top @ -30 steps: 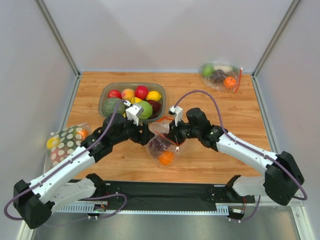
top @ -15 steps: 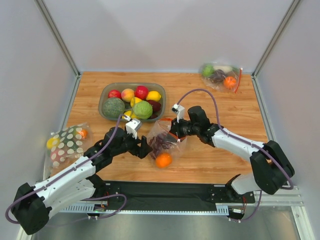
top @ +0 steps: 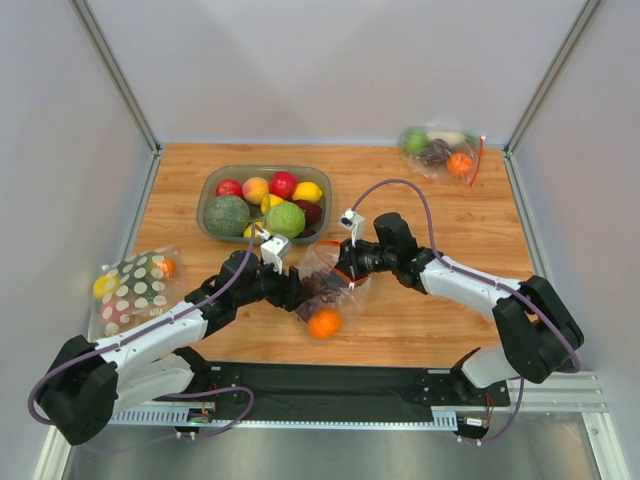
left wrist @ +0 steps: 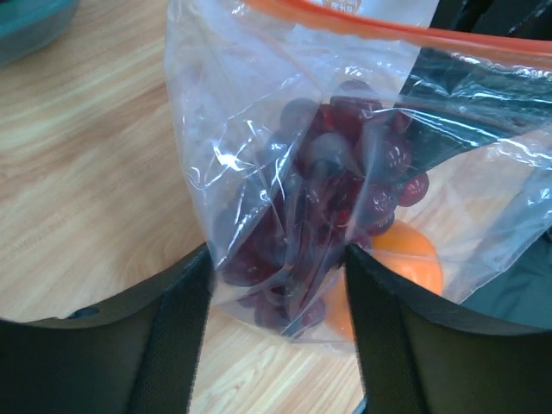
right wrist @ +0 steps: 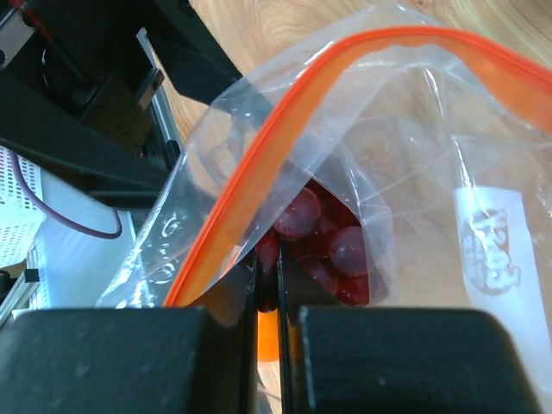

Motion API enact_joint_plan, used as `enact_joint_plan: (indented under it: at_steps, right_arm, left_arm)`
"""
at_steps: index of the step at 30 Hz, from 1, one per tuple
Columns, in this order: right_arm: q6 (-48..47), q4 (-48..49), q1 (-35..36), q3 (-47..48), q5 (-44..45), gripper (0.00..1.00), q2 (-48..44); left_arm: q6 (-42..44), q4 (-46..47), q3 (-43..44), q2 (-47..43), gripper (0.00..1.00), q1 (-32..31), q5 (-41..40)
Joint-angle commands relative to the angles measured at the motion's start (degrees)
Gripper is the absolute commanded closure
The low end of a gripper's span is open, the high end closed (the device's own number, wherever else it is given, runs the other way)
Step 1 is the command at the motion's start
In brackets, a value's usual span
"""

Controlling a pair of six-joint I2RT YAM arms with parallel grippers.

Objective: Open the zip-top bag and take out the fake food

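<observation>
Right gripper [right wrist: 269, 297] pinched on zip-top bag [left wrist: 345, 172] rim. Left gripper [left wrist: 276, 302] spread wide, jaws straddling grape bunch [left wrist: 332, 198] through plastic, orange [top: 325, 323] at bottom.

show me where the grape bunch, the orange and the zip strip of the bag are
grape bunch [left wrist: 323, 207], left wrist view, middle of the purple cluster inside the bag.
orange [top: 325, 323], top view, its top face.
zip strip [right wrist: 259, 159], right wrist view, middle of the orange band along the bag's mouth.

The centre of the table [top: 455, 220] is crowded by both arms and the zip-top bag [top: 325, 280] between them. The far left is blocked by the bowl [top: 215, 185] of fruit, the left edge by a polka-dot bag [top: 135, 285]. Bare wood is left at the right.
</observation>
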Motion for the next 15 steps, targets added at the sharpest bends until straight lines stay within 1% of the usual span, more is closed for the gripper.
enact_joint_plan:
  at_steps: [1, 2, 3, 4, 6, 7, 10, 12, 13, 15]
  right_arm:
    - [0.77, 3.85, -0.19, 0.05, -2.54, 1.0, 0.25]
    - [0.86, 3.94, -0.19, -0.21, -2.54, 1.0, 0.34]
    - [0.95, 3.94, -0.19, -0.22, -2.54, 1.0, 0.34]
    - [1.03, 4.03, -0.19, -0.39, -2.63, 1.0, 0.34]
    - [1.47, 4.55, -0.37, -0.74, -2.63, 1.0, 0.08]
    - [1.65, 4.64, -0.54, -0.92, -2.63, 1.0, 0.08]
    - [2.88, 5.35, -1.33, -1.71, -2.36, 1.0, -1.59]
    - [3.67, 5.79, -2.12, -1.97, -2.54, 1.0, -4.04]
    - [4.02, 5.79, -2.3, -1.97, -2.89, 1.0, -4.84]
    - [5.68, 6.57, -3.27, -2.06, -4.38, 1.0, -7.12]
  left_arm:
    - [-0.43, 6.58, -0.45, 0.01, 0.35, 0.38, 1.36]
    - [-0.52, 6.85, -0.63, -0.16, 0.5, 0.38, 1.45]
    - [-0.52, 6.94, -0.72, -0.25, 0.57, 0.38, 1.36]
    - [-0.34, 7.03, -0.8, -0.77, 0.66, 0.29, 1.19]
    - [-0.17, 6.51, -0.81, -1.04, 0.75, 0.38, 1.1]
    - [0.01, 5.72, -0.8, -1.48, 0.83, 0.38, 0.75]
    - [0.1, 3.43, -0.72, -2.27, 0.95, 0.38, -0.65]
    - [0.18, 1.68, -0.8, -2.8, 0.97, 0.38, -1.62]
    - [0.27, 1.23, -0.8, -2.97, 1.0, 0.38, -2.5]
    - [0.27, 0.35, -0.89, -3.5, 1.0, 0.38, -3.12]
